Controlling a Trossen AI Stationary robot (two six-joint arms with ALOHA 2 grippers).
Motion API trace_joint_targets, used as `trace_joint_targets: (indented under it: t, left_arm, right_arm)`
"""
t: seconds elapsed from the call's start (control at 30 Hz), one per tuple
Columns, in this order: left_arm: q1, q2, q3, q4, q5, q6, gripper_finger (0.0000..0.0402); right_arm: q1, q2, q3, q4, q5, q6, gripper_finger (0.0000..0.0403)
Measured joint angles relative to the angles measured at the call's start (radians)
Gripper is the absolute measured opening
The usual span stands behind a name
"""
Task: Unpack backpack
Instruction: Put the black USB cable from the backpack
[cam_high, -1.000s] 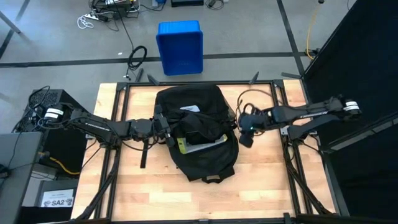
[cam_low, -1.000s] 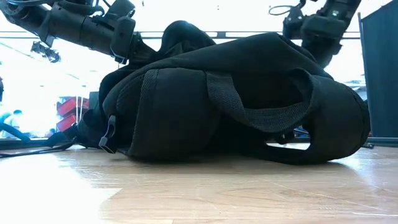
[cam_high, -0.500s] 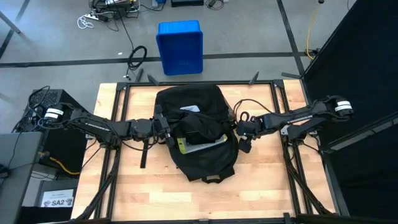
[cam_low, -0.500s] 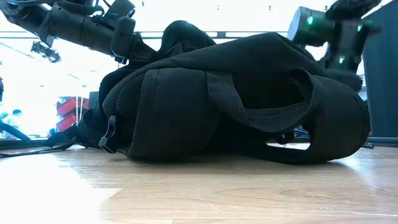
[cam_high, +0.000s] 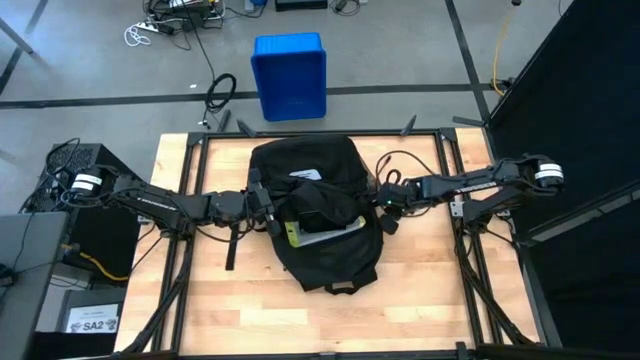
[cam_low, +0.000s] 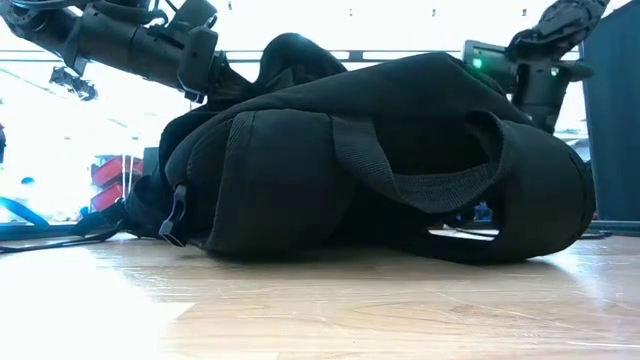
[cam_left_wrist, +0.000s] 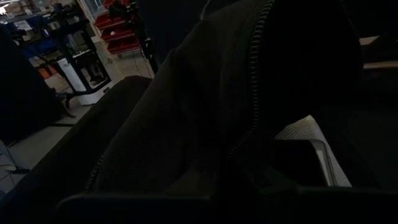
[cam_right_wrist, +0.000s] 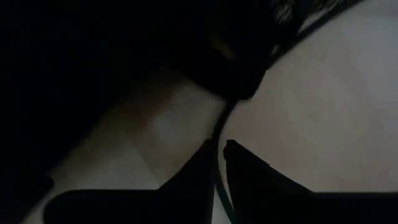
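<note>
The black backpack (cam_high: 318, 210) lies flat on the wooden table (cam_high: 200, 290), its top opening toward the left arm. A white label (cam_high: 306, 175) and a pale flat item with a yellow-green edge (cam_high: 322, 233) show in the opening. My left gripper (cam_high: 270, 214) is shut at the opening's left edge. My right gripper (cam_high: 384, 220) points steeply down at the backpack's right side, fingers shut (cam_right_wrist: 219, 148) just above the tabletop. In the low view its fingertips are hidden behind the backpack (cam_low: 400, 160). My left gripper holds the backpack's fabric at the left edge of the opening, beside the zipper (cam_left_wrist: 252, 93), coming in about level from the table's left. That fabric stands raised (cam_low: 290, 50); the pads are hidden by it. My right gripper's fingertips meet at a thin dark cord (cam_right_wrist: 231, 118) coming off the backpack's edge. I cannot tell whether the cord is between them.
A blue plastic bin (cam_high: 289, 75) stands on the floor beyond the table's far edge, with cables (cam_high: 221, 92) near it. Black frame rails (cam_high: 470, 270) run along the table's left and right sides. Bare wood lies in front of the backpack.
My right gripper has come down at the backpack's right side. The backpack and my left gripper have kept still.
</note>
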Motion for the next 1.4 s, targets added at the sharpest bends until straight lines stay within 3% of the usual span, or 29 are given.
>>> trace_joint_targets:
  t: [0.3, 0.57, 0.73, 1.0, 1.13, 1.4]
  left_arm:
    - [0.000, 0.000, 0.000, -0.001, 0.000, 0.000, 0.0000]
    - [0.000, 0.000, 0.000, -0.002, 0.000, 0.000, 0.0000]
    - [0.000, 0.000, 0.000, -0.002, 0.000, 0.000, 0.0000]
    - [0.000, 0.000, 0.000, 0.000, 0.000, 0.000, 0.0000]
    - [0.000, 0.000, 0.000, -0.002, 0.000, 0.000, 0.0000]
    - [0.000, 0.000, 0.000, -0.016, 0.000, 0.000, 0.0000]
  right_arm:
    - [0.013, -0.158, 0.148, 0.014, 0.135, -0.005, 0.0000]
    - [-0.026, -0.188, 0.187, -0.196, 0.154, -0.063, 0.0002]
    - [-0.112, -0.129, 0.186, -0.263, 0.219, -0.145, 0.0036]
    - [-0.257, 0.077, 0.186, -0.113, 0.217, -0.675, 0.0155]
    - [-0.317, 0.189, 0.186, -0.028, 0.217, -0.793, 0.0198]
    - [-0.415, 0.322, 0.189, 0.047, 0.194, -0.912, 0.0197]
